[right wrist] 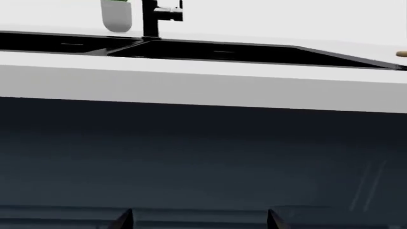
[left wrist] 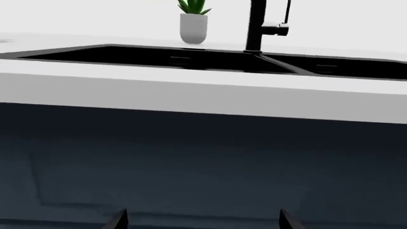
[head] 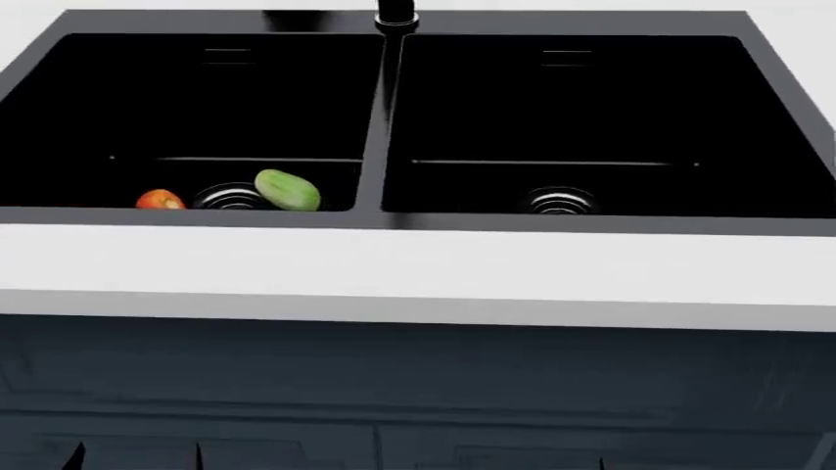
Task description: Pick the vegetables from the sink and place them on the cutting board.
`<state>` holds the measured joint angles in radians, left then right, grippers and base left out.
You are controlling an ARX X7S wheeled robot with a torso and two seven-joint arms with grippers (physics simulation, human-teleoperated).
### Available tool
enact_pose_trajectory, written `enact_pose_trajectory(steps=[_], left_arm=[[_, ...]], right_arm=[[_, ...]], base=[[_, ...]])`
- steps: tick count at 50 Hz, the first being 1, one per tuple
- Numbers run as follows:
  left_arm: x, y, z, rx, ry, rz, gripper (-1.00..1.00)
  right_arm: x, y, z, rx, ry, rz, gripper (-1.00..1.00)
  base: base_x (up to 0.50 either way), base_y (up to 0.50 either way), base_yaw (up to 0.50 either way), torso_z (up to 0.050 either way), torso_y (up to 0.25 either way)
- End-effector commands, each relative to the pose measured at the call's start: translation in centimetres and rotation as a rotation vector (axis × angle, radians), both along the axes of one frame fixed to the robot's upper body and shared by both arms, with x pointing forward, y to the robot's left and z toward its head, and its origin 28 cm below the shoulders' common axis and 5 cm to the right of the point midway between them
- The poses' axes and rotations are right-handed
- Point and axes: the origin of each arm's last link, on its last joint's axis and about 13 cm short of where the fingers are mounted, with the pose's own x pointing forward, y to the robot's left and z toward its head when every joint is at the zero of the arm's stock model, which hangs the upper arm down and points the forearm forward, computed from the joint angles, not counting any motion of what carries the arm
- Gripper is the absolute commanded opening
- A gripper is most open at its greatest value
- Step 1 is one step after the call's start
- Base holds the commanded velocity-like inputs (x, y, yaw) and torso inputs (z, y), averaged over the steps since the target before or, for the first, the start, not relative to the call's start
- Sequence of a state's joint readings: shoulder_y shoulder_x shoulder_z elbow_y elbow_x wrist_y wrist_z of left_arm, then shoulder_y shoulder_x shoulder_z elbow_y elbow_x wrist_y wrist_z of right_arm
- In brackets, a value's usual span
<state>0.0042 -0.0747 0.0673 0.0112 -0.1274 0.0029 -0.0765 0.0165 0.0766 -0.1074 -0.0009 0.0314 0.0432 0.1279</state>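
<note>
The red tomato (head: pixel 160 200) and the light-green cucumber (head: pixel 288 190) lie on the floor of the left basin of the black sink (head: pixel 387 108), on either side of its steel drain (head: pixel 231 197). My left gripper (left wrist: pixel 202 222) is open and empty, low in front of the dark cabinet, below counter height. My right gripper (right wrist: pixel 200 220) is also open and empty, equally low. Only their fingertips show. A tan sliver (right wrist: pixel 401 54) on the counter right of the sink looks like the cutting board's edge. The rest of the board is out of view.
A white counter front (head: pixel 418 274) stands between both grippers and the sink. The black faucet (left wrist: pixel 258 26) rises behind the divider. A white pot with a green plant (left wrist: pixel 193 26) stands behind the left basin. The right basin holds only its drain (head: pixel 562 201).
</note>
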Motion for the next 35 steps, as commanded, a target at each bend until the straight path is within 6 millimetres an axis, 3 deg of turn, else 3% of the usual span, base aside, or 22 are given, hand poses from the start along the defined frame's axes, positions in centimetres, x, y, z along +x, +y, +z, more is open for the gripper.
enact_pose_trajectory(steps=[1, 30, 35], left_arm=[[-0.1, 0.0, 0.1, -0.003, -0.005, -0.005, 1.0], [-0.1, 0.0, 0.0, 0.021, 0.003, -0.006, 1.0], [0.2, 0.0, 0.1, 0.016, 0.006, 0.015, 1.0]], right_arm=[[0.0, 0.0, 0.0, 0.001, 0.001, -0.003, 1.0], [0.1, 0.1, -0.1, 0.0, -0.002, 0.0, 1.0], [-0.6, 0.1, 1.2, 0.002, 0.011, -0.005, 1.0]], base=[[0.0, 0.5, 0.0, 0.0, 0.0], [0.0, 0.5, 0.0, 0.0, 0.0], [0.0, 0.25, 0.0, 0.0, 0.0]])
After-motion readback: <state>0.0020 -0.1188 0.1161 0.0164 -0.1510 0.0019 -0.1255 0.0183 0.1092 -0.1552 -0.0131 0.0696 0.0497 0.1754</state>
